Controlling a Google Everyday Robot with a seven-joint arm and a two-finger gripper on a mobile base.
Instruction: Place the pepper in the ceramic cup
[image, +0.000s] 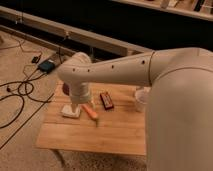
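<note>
Camera view: on the wooden table (117, 132), pale ceramic cup (140, 100) at the right, partly behind the arm (125, 67), contents not discernible. Orange pepper (90, 112) flat on the tabletop, just beside the hovering gripper (76, 105) in the picture. Claw's opening and hold: part open, nothing held.

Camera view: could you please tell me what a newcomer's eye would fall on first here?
The big white robot arm reaches in from the right over the light wooden table, its gripper well above the table's left end. Beside the gripper in the picture lies the small elongated orange pepper, next to a flat red-and-black rectangular block. The small pale ceramic cup stands farther right, partly hidden by the arm.
</note>
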